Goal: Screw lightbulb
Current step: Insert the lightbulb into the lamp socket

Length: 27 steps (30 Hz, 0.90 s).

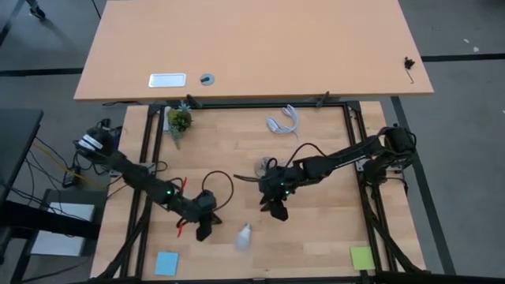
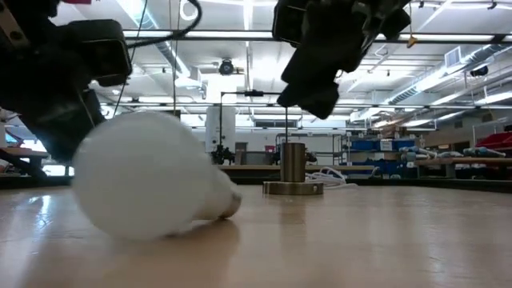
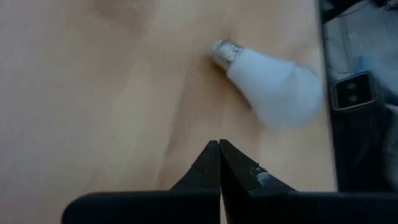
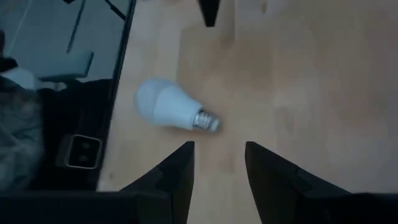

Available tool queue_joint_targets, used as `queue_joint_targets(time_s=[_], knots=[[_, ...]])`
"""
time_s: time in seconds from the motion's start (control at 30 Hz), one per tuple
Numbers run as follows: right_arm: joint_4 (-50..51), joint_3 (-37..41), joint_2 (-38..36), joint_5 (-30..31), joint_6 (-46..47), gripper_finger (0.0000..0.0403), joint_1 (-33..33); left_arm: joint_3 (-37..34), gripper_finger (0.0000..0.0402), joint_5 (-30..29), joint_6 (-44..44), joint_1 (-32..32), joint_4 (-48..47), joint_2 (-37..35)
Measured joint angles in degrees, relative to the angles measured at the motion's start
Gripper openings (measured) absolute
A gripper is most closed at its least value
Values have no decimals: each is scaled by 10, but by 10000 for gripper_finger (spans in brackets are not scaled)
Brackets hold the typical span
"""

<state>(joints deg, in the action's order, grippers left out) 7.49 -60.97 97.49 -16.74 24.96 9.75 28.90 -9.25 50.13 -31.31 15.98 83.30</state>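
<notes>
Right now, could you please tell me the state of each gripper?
Left gripper: shut, holding nothing, near the lightbulb.
Right gripper: open, empty, above the table with the lightbulb ahead of it.

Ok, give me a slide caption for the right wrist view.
Right gripper open above the lightbulb, which lies on its side on the wooden table.

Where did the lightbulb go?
In the high view the lightbulb lies on its side near the table's front edge, between the shut left gripper and the open right gripper, touching neither.
</notes>
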Motion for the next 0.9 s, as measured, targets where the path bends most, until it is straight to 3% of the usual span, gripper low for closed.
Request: queue_joint_targets(time_s=[0.27,0.47,0.7,0.9], knots=[[41,0,0,-11,164,154,30,2,0,1,-56,29,103,63],[48,0,0,18,251,192,60,2,0,-17,-103,48,134,73],[73,0,-1,61,226,272,98,2,0,-47,-148,51,130,74],[155,0,-2,141,144,315,124,2,0,-47,-152,50,130,74]])
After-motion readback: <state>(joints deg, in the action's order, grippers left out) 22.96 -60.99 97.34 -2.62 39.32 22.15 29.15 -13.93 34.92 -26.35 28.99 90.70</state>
